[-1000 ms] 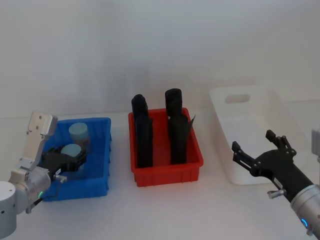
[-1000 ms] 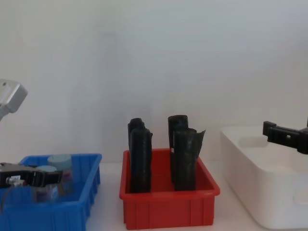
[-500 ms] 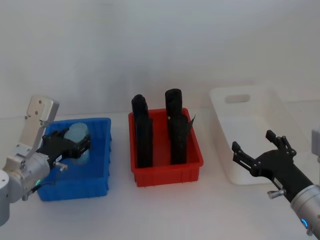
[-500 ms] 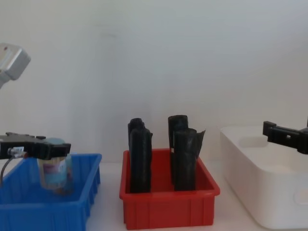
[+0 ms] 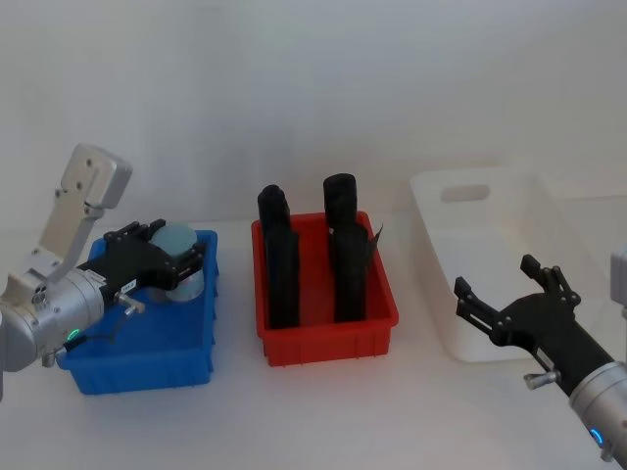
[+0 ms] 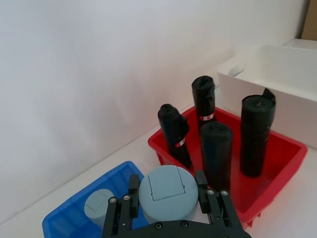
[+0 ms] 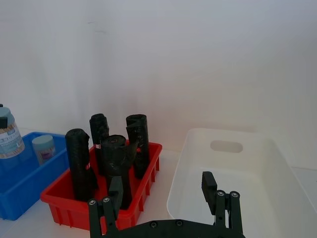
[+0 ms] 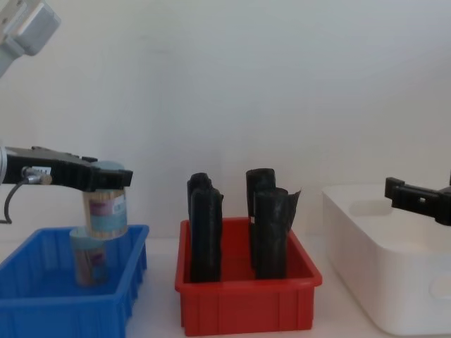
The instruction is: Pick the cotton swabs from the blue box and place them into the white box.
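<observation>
One jar of cotton swabs (image 8: 106, 213) hangs upright above the blue box (image 8: 70, 304), clamped around its lid by the left pincer (image 5: 188, 262). A second jar (image 8: 90, 259) stands inside the box below it. The right pincer (image 5: 495, 276) hovers spread wide and empty over the bench (image 5: 323, 411), near the white box (image 5: 431, 211).

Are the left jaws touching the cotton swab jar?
Touching. The left wrist view shows the left gripper with jaws pressed against both sides of the cotton swab jar at its lid, no gap; in the chest view it hangs above the blue box.
</observation>
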Available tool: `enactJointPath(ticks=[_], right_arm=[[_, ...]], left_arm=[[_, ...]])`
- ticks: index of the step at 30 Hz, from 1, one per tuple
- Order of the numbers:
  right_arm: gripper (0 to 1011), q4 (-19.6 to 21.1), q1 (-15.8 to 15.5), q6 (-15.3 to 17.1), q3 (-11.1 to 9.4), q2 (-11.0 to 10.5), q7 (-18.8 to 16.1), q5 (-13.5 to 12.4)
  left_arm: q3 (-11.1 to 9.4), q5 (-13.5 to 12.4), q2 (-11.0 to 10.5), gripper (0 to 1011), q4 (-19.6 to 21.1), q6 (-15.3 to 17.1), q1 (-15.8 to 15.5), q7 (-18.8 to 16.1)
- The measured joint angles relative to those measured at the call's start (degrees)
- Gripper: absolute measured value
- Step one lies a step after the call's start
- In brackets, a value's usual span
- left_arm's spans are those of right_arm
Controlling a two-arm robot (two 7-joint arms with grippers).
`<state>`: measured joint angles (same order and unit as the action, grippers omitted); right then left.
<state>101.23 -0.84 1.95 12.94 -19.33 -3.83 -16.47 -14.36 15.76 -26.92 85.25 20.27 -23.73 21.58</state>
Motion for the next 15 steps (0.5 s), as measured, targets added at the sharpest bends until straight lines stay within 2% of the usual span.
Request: enactJointPath(ticks=[6,15], right_arm=[[1002,0.0,0.0,0.0,0.0,0.0,0.0,0.0],[1002,0.0,0.0,0.0,0.0,0.0,0.0,0.0]], left_arm=[[0.07,0.45,-0.56,671,3.19,1.42,-0.29,4.15],[-0.37,1.07,-0.51,671,5.8,2.59,-1.44,9.68]])
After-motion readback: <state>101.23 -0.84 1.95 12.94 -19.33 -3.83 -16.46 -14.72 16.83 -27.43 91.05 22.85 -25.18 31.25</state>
